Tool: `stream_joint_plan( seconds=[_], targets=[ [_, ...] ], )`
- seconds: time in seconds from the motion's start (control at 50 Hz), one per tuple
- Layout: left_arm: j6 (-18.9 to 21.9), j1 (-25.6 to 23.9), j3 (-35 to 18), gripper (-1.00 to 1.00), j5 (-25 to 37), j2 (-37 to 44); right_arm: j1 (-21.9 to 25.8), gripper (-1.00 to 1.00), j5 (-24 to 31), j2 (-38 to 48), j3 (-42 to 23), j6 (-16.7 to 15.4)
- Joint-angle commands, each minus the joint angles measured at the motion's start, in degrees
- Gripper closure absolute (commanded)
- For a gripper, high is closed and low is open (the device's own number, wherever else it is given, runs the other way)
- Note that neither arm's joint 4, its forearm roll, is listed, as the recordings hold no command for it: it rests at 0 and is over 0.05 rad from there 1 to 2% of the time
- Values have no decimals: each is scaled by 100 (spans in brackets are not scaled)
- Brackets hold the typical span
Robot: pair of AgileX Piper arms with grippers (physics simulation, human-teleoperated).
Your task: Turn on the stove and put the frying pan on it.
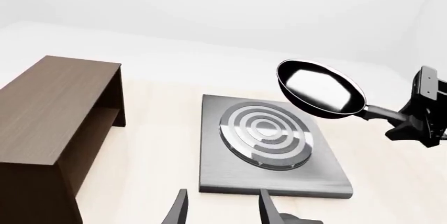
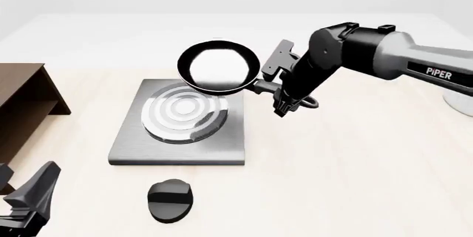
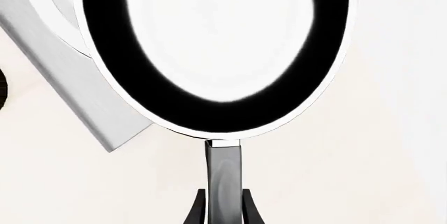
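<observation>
The stove (image 2: 140, 149) is a grey slab with silver burner rings (image 2: 185, 114) on the table. Its round black knob (image 2: 170, 200) lies apart, in front of the slab. My right gripper (image 2: 283, 94) is shut on the handle of the frying pan (image 2: 218, 66) and holds it tilted in the air over the slab's far right part. In the right wrist view the pan (image 3: 216, 41) fills the frame, its handle (image 3: 225, 171) between my fingers (image 3: 198, 209). My left gripper (image 1: 222, 211) is open and empty, near the slab's front; it sits low at the front left (image 2: 33, 195).
A brown wooden shelf (image 2: 22, 101) stands left of the stove, also in the left wrist view (image 1: 56, 114). A white object (image 2: 459, 103) is cut off at the right edge of the front view.
</observation>
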Motion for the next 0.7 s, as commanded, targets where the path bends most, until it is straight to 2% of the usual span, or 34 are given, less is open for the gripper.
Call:
stream_joint_plan(
  seconds=[0.02, 0.36, 0.7],
  targets=[
    [2, -4, 1, -100, 0, 0, 348, 100, 12, 253, -470, 125],
    [-6, -6, 1, -100, 2, 0, 558, 100, 48, 691, -878, 127],
    [-23, 1, 4, -100, -2, 0, 648, 100, -29, 915, -813, 101]
  ],
)
